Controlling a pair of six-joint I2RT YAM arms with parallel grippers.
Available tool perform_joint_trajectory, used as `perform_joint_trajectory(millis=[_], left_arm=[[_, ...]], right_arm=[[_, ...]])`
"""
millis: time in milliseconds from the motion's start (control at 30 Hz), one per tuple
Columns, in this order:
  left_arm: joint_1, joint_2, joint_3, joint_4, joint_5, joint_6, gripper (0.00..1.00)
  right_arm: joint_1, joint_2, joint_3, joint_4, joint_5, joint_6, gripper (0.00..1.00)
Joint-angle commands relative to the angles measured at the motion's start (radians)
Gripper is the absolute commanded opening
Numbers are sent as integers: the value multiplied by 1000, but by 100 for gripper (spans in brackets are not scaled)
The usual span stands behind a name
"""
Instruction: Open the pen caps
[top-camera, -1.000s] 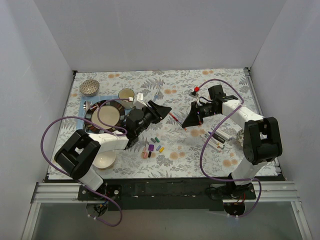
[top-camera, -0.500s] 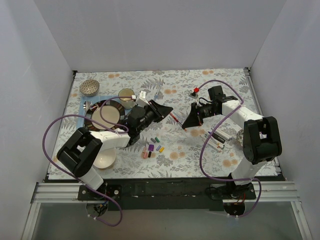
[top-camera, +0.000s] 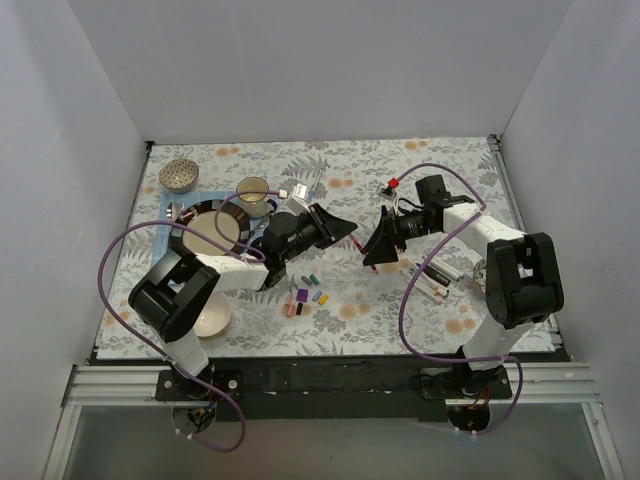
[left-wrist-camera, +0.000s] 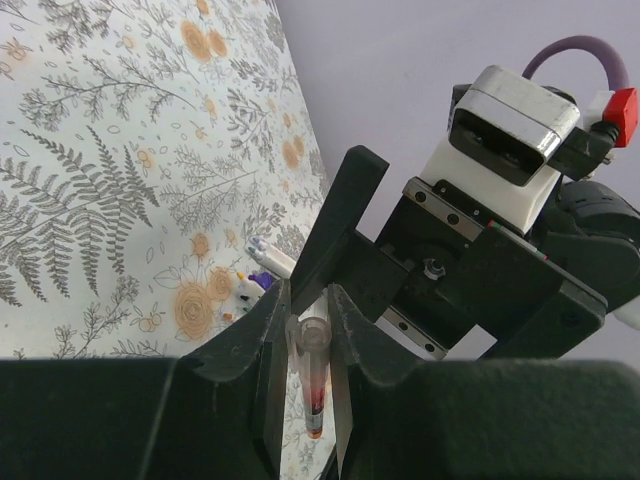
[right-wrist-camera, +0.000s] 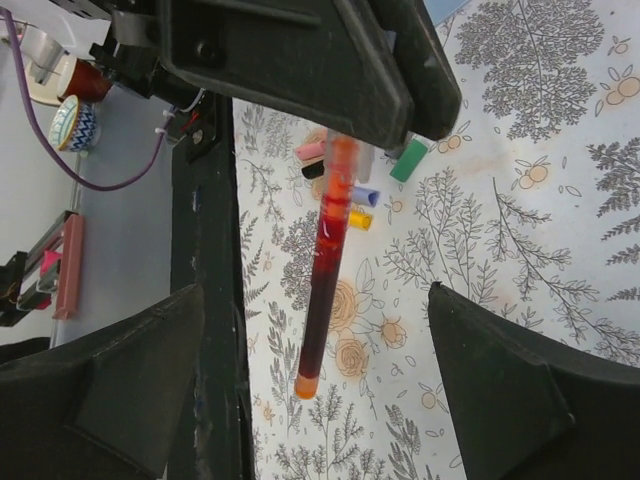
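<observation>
My left gripper (top-camera: 347, 229) (left-wrist-camera: 308, 300) is shut on a red pen (top-camera: 358, 243) (left-wrist-camera: 314, 385), seen end-on between its fingers. The pen (right-wrist-camera: 325, 260) slants down from it, and its orange free end hangs between the wide-open fingers of my right gripper (top-camera: 373, 252) (right-wrist-camera: 316, 292), touching neither. Whether that orange end is a cap I cannot tell. Several loose pen caps (top-camera: 305, 293) lie on the cloth near the left arm: pink (right-wrist-camera: 312, 150), green (right-wrist-camera: 409, 160) and yellow (right-wrist-camera: 359, 219) among them. More pens (top-camera: 436, 281) (left-wrist-camera: 264, 262) lie by the right arm.
At the left stand a metal bowl (top-camera: 179, 175), a dark plate (top-camera: 190, 222), a cup (top-camera: 253, 190) and a white bowl (top-camera: 210, 318). A fork (top-camera: 317, 180) lies at the back middle. Grey walls close in the flowered tablecloth (top-camera: 440, 175).
My right gripper has gone from shut to wide open, letting go of the pen's end. The left gripper has shifted slightly right and closed on the pen.
</observation>
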Motion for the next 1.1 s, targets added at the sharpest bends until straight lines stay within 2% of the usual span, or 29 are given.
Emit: perform_joint_trajectory(millis=[0, 100, 133, 200, 233, 300, 333, 433, 700, 867, 933, 967, 1000, 1067], left_arm=[[-16, 13, 51, 57, 65, 5, 0], [-21, 17, 58, 64, 57, 16, 0], [-21, 17, 59, 64, 53, 18, 0], [-21, 11, 58, 65, 36, 18, 0], [-21, 11, 56, 64, 17, 15, 0], [-21, -1, 47, 71, -10, 11, 0], [-19, -9, 41, 74, -56, 24, 0], [14, -49, 44, 53, -127, 66, 0], [224, -113, 250, -125, -116, 129, 0], [280, -168, 271, -197, -129, 154, 0], [286, -188, 258, -238, -110, 166, 0], [285, -207, 257, -324, -102, 168, 0], [285, -217, 258, -385, -77, 165, 0], [283, -248, 259, -569, -34, 172, 0]], right_arm=[[6, -5, -23, 40, -77, 24, 98], [18, 4, -33, 75, -88, 66, 88], [23, 7, -33, 83, -88, 77, 75], [31, 21, -30, 86, -94, 94, 57], [34, 24, -28, 88, -95, 97, 38], [40, 30, -28, 86, -103, 103, 20], [43, 31, -30, 88, -105, 103, 2], [49, 33, -33, 84, -109, 102, 1], [75, 36, -27, 62, -114, 82, 1], [75, 27, -17, 46, -108, 67, 1], [74, 21, -2, -1, -35, 41, 1], [72, 13, 28, -27, 21, -5, 1], [71, 4, 35, -34, 156, -7, 1], [67, -39, 29, -5, 306, -4, 1]])
